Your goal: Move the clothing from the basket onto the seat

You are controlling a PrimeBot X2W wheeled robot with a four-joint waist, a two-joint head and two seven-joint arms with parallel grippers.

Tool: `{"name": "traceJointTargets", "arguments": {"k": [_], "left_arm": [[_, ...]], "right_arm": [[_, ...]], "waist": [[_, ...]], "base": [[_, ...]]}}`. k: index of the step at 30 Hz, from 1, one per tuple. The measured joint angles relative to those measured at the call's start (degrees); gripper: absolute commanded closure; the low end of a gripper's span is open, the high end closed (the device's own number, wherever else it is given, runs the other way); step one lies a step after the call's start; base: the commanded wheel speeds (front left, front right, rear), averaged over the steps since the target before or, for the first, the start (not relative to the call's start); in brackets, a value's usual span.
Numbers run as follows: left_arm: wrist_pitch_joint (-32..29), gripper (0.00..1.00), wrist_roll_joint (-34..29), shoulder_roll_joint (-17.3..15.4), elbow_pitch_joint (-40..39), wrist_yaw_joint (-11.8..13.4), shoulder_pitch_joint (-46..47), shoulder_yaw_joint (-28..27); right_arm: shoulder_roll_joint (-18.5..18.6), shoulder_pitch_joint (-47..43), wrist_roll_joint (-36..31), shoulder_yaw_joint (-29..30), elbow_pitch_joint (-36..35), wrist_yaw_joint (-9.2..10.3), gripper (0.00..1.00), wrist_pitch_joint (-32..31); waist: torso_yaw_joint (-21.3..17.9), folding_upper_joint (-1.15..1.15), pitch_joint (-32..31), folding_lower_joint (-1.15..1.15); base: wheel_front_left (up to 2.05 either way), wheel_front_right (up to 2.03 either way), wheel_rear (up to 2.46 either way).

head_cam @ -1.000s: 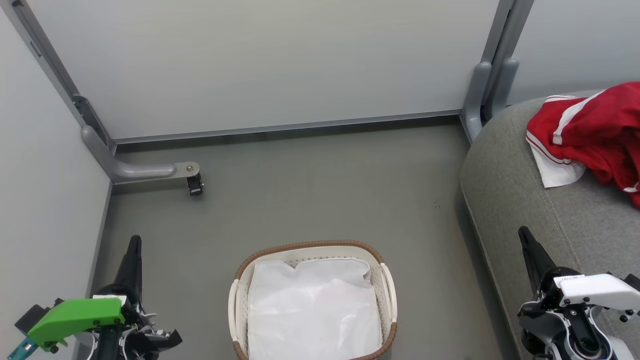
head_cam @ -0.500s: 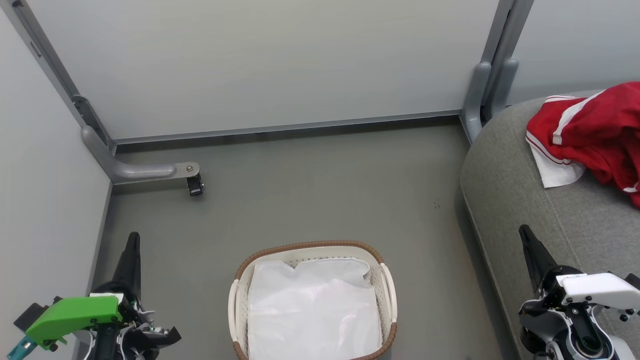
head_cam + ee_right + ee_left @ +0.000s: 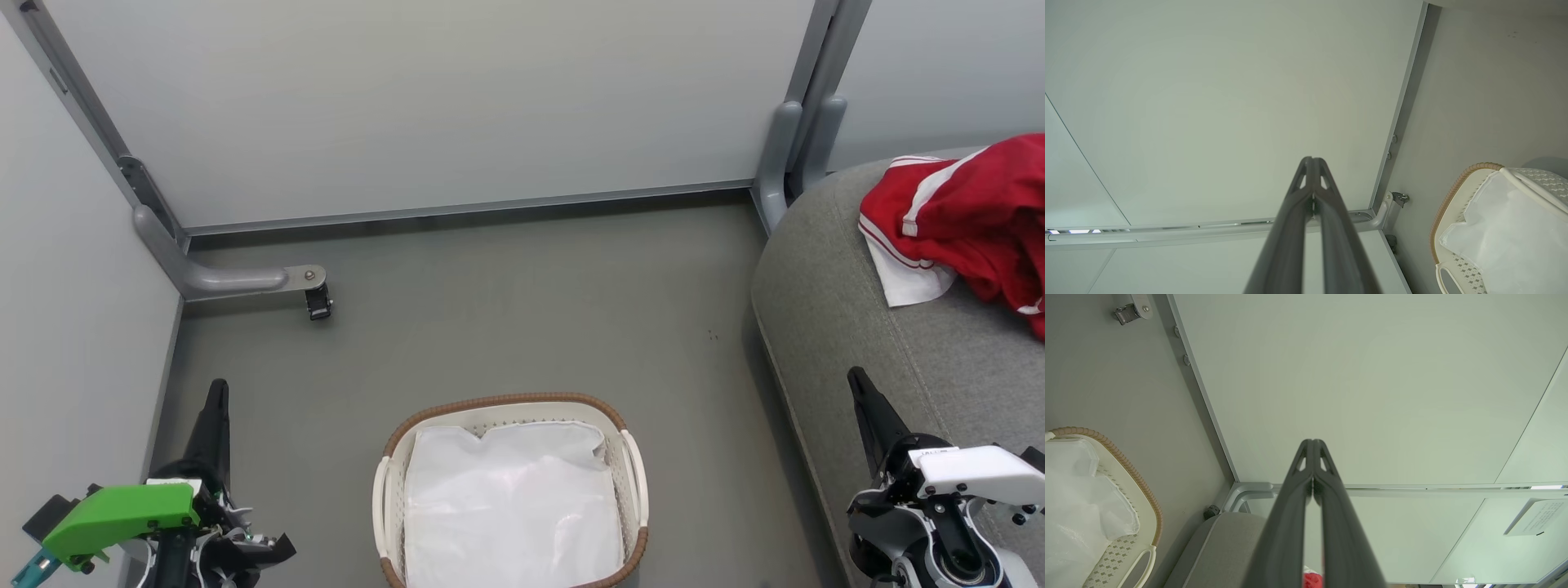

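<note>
Head view: clothing point(image 3: 980, 220) lies on seat point(image 3: 841, 343) at two o'clock, none in basket point(image 3: 506, 401); left end effector point(image 3: 217, 392), right end effector point(image 3: 856, 380) pinched closed, empty; seemingly done.

Head view: from high up, facing forward and down onto the floor point(image 3: 522, 327), basket point(image 3: 506, 399) near, seat point(image 3: 824, 327) at right. Wrist views: sighting along the left end effector point(image 3: 1313, 444) and right end effector point(image 3: 1312, 160) toward the far wall point(image 3: 449, 106). Shared by all three: basket; seat by head and left wrist.
</note>
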State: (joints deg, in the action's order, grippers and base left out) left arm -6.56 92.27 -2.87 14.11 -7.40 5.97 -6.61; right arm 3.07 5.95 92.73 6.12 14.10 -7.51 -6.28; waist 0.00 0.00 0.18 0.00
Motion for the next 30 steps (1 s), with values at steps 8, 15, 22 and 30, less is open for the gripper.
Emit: {"name": "traceJointTargets", "arguments": {"k": [8,15,22,30], "left_arm": [[0.0,1.0,0.0,0.0,0.0,0.0,0.0,0.0],[0.0,1.0,0.0,0.01,-0.01,0.0,0.0,0.0],[0.0,1.0,0.01,0.01,-0.01,0.0,0.0,0.0],[0.0,1.0,0.01,0.01,-0.01,0.0,0.0,0.0]], "right_arm": [[-0.01,0.01,-0.01,0.05,0.0,0.0,1.0,0.0],[-0.03,0.01,-0.02,0.09,0.0,0.0,1.0,-0.01],[-0.04,0.01,-0.04,0.12,-0.01,0.0,1.0,-0.02],[-0.07,0.01,-0.09,0.15,-0.01,0.0,1.0,-0.09]], "waist": [[0.0,0.0,0.0,0.0],[0.0,0.0,0.0,0.0],[0.0,0.0,0.0,0.0],[0.0,0.0,0.0,0.0]], "base": [[0.0,0.0,0.0],[0.0,0.0,0.0],[0.0,0.0,0.0],[0.0,0.0,0.0]]}}
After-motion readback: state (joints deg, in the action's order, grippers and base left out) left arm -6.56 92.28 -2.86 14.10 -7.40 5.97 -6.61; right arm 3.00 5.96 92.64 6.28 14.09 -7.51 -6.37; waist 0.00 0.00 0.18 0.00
